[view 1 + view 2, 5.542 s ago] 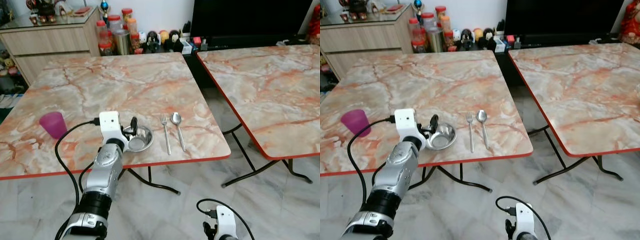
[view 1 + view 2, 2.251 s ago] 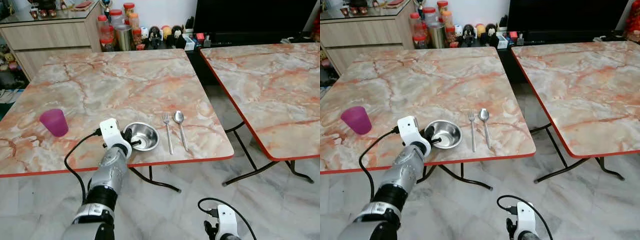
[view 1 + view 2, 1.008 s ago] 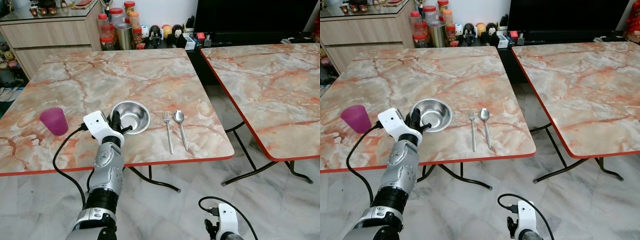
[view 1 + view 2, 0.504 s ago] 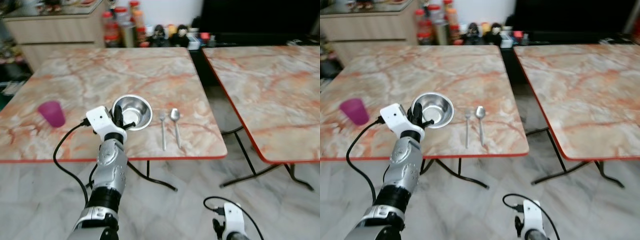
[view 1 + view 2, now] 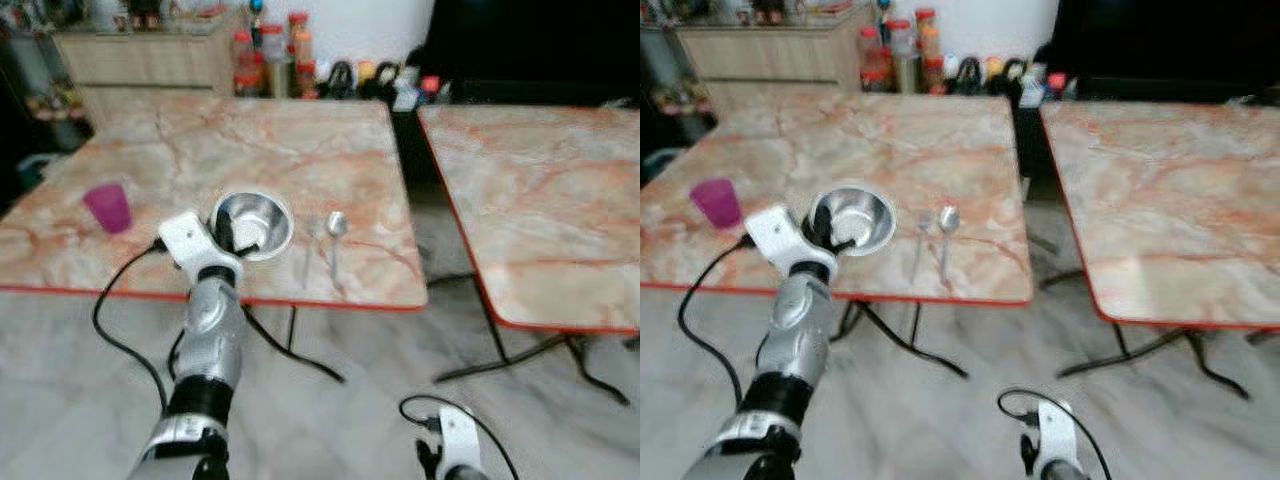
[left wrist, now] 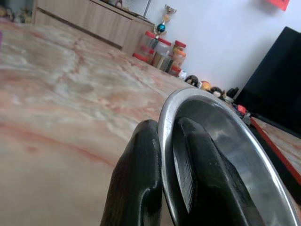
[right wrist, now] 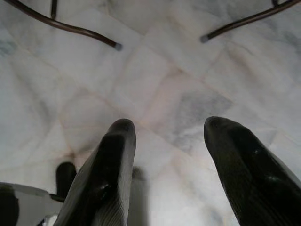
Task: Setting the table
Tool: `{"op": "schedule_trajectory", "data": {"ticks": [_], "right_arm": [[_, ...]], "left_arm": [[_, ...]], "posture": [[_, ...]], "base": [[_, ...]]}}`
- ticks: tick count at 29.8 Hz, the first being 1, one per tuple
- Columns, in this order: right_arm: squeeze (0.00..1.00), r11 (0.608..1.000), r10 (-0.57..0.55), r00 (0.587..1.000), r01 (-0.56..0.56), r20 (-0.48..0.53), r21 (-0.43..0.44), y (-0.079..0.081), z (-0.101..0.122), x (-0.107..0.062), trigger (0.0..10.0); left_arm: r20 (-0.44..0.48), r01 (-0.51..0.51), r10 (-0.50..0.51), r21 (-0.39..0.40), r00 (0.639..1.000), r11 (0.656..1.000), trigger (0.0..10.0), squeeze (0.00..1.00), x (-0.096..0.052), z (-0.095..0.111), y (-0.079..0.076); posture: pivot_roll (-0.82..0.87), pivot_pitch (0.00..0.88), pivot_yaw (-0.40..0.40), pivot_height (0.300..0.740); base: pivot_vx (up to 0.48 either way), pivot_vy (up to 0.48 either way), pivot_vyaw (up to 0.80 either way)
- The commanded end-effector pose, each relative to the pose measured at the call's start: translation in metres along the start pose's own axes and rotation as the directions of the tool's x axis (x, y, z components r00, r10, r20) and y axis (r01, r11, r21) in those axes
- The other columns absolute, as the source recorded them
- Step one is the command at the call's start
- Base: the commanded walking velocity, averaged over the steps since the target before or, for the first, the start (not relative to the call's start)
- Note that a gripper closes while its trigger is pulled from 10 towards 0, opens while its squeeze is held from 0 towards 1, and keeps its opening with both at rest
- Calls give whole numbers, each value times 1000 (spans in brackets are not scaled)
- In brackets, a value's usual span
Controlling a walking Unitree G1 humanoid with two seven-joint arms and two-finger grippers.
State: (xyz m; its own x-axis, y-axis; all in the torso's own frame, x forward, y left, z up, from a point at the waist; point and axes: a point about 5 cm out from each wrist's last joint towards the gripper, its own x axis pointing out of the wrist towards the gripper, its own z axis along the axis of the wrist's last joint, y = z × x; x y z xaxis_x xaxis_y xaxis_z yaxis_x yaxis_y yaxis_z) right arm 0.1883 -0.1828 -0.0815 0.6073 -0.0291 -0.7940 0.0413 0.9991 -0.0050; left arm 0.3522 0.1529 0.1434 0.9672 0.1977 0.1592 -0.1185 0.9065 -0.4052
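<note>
Left eye view shows the left gripper [image 5: 226, 240] raised over the near edge of the left table [image 5: 200, 150], its two black fingers pinched on the near rim of the steel bowl [image 5: 254, 222]. The bowl is tipped up toward the camera, its open mouth facing the robot's head, so it seems to be lifted clear of the tabletop, though blur makes that hard to confirm. From the left wrist view the grip is plain: one finger [image 6: 138, 183] lies outside the rim and the other inside the bowl's wall, closed tight on the thin metal edge. The relation that matters for the next move is sideways: the fork [image 5: 310, 252] and spoon [image 5: 334, 240] lie parallel just to the robot's right of the bowl, their long axes running away from the table's near edge, while the purple cup [image 5: 108, 207] stands well apart on the left. Setting the bowl down as a place setting would likely mean levelling it and carrying it rightward, past the fork and spoon, to the other table. The right gripper [image 7: 164, 174] hangs idle low over the marble floor [image 7: 155, 70], fingers spread and holding nothing.
</note>
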Motion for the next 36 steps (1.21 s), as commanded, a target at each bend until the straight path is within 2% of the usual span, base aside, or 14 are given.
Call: {"op": "schedule_trajectory", "data": {"ticks": [1, 22, 36], "right_arm": [[0, 1000, -6, 1000, 6, 4, 5, -2, 2, 0, 10000], [0, 1000, 2, 1000, -2, -9, 18, -2, -1, 0, 10000], [0, 999, -24, 1000, 23, -12, -40, -6, 1, 0, 10000]], "left_arm": [[13, 19, -20, 9, 1000, 1000, 10000, 0, 2, 3, -6], [9, 27, -27, 13, 1000, 1000, 10000, 0, 2, 2, -8], [-11, 42, -41, 18, 999, 999, 10000, 0, -1, -3, -9]], "posture": [[-13, 0, -20, 740], [-17, 0, -20, 740], [-23, 0, -17, 740]], "base": [[0, -439, 0], [0, -439, 0], [0, -423, 0]]}}
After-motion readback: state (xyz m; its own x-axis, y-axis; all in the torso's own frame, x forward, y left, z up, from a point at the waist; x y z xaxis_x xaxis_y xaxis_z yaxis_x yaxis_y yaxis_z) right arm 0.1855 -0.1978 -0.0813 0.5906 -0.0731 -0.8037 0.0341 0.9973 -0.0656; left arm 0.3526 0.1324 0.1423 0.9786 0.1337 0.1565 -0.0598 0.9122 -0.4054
